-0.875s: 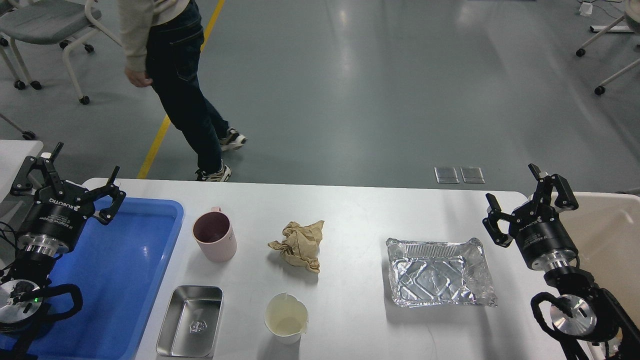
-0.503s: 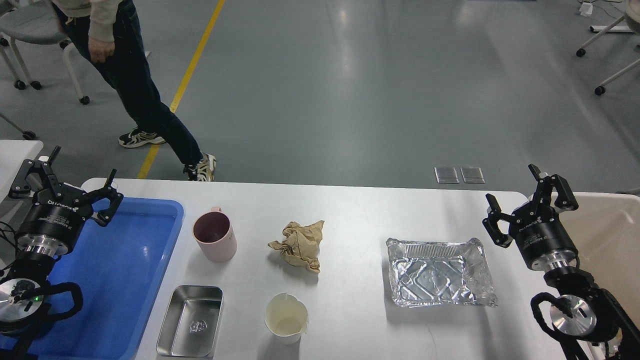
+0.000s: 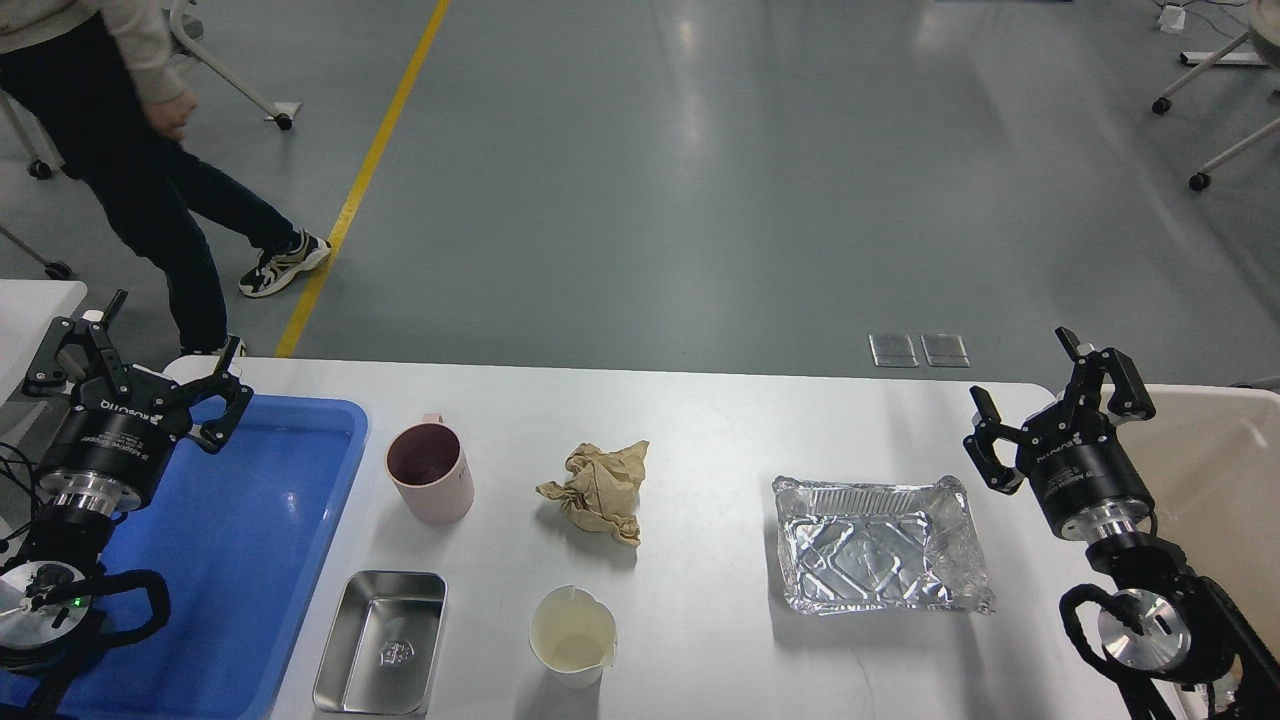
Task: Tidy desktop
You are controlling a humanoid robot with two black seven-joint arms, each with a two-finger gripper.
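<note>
The glossy white desktop [image 3: 720, 420] holds a pink mug [image 3: 430, 472], a crumpled brown paper ball [image 3: 598, 490], a pale paper cup [image 3: 572, 635], a small steel tray [image 3: 382, 642] and a foil tray [image 3: 880, 543]. My left gripper [image 3: 172, 348] is open and empty above the far left corner of the blue tray [image 3: 250, 560]. My right gripper [image 3: 1020, 388] is open and empty, just right of and behind the foil tray.
A beige bin [image 3: 1225, 480] stands at the table's right end. A person [image 3: 120, 150] walks on the floor behind the left corner. Office chairs [image 3: 1215, 100] stand far back.
</note>
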